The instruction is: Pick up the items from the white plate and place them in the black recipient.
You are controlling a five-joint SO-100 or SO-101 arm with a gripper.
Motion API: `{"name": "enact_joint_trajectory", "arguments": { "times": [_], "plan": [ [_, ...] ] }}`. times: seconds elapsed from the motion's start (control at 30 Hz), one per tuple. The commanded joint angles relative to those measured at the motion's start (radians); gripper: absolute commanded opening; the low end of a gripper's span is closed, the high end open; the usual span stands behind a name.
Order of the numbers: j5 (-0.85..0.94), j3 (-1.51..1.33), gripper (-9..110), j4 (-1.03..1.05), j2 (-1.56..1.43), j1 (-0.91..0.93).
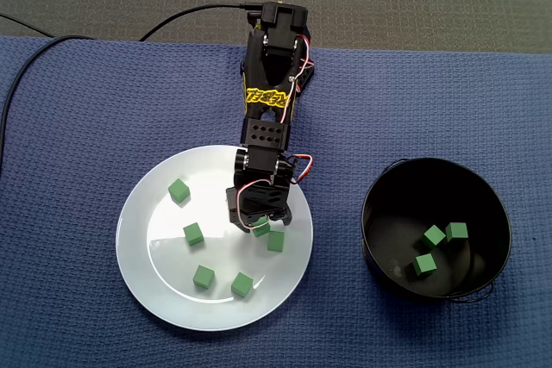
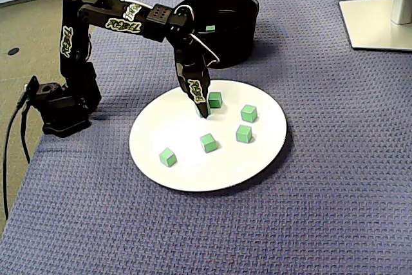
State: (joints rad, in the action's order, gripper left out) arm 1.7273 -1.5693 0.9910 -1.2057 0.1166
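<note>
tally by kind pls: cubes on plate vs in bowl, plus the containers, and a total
green cubes on the white plate: 6 (one half hidden at the end effector)
green cubes in the black bowl: 3
white plate: 1
black bowl: 1
Total: 11

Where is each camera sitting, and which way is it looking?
A fixed view: it hangs above and looks straight down at the plate and bowl. The arm reaches in from the top edge, with the pincer down at the plate.
A fixed view: it stands off to one side and looks down at a slant. The whole arm shows, with its base at the left and the bowl behind the plate.
Shared: both show the arm, pincer, plate, bowl and green cubes.
</note>
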Motion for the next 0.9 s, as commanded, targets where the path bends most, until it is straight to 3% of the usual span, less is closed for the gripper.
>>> {"name": "enact_joint_trajectory", "arguments": {
  "times": [0.0,0.27,0.37,0.6,0.77,0.87],
  "plan": [
    [0.005,-0.012,22,-0.052,0.000,0.011],
    [-0.060,-0.034,0,-0.074,0.008,-0.002],
    [-0.092,-0.032,0,-0.037,0.000,-0.009],
    [-0.193,0.193,0,0.436,-0.104,-0.043],
    [-0.434,0.551,0,0.761,-0.282,-0.091],
    [-0.802,0.756,0,0.738,-0.368,-0.166]
  ]
}}
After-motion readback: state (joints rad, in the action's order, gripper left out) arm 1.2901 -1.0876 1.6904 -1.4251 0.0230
